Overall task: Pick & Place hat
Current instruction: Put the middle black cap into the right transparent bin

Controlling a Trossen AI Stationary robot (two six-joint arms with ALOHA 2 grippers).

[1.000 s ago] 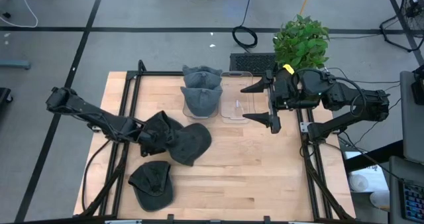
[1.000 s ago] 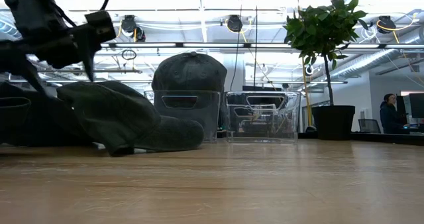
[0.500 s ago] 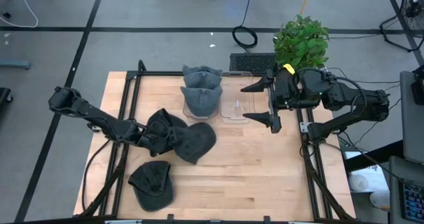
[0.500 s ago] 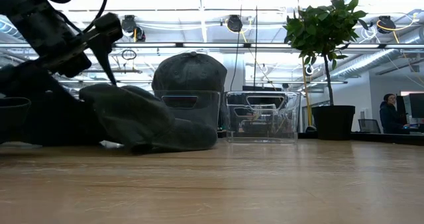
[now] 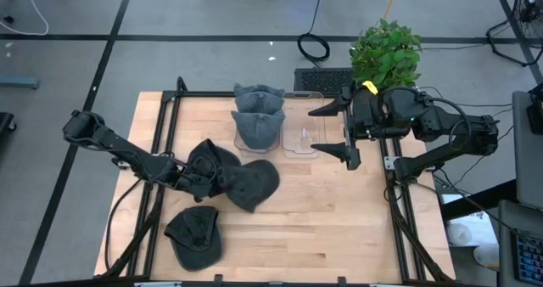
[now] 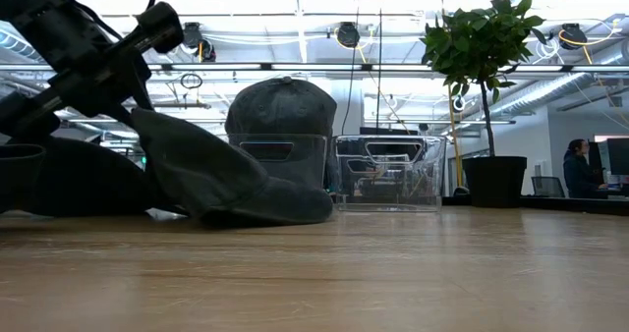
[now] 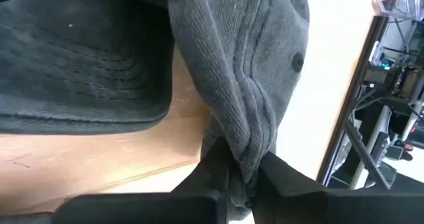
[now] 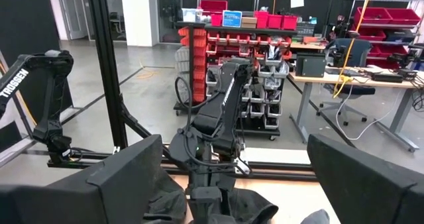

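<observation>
A grey knitted hat point(image 5: 251, 183) lies at the table's left middle, its crown button point(image 7: 296, 62) showing in the left wrist view. My left gripper point(image 5: 197, 175) is shut on it at its left end. A darker hat point(image 5: 212, 158) lies against it, brim point(image 7: 73, 71) on the wood. Another hat point(image 5: 195, 236) lies flat near the front edge. Three more hats point(image 5: 257, 126) sit in and behind a clear bin. My right gripper point(image 5: 317, 132) hangs open, high over the far right, holding nothing. My left gripper pinches a bunched fold of the hat's knitted cloth point(image 7: 246, 159) between its two fingers point(image 7: 215, 168). It comes slanting down from the table's left. The pinched end point(image 6: 147, 126) is drawn up, while the rest of the hat point(image 6: 265, 199) lies on the table.
An empty clear bin point(image 5: 302, 138) stands beside the hat-filled one at the far middle. A potted plant point(image 5: 386, 49) stands behind the table's far right. Bare wood point(image 5: 339, 219) stretches across the near right. A person point(image 6: 582, 170) sits far off in the room.
My left gripper has turned a little and shut on the hat's cloth. The hat has been nudged toward the table's right, and its left end is now bunched and raised.
</observation>
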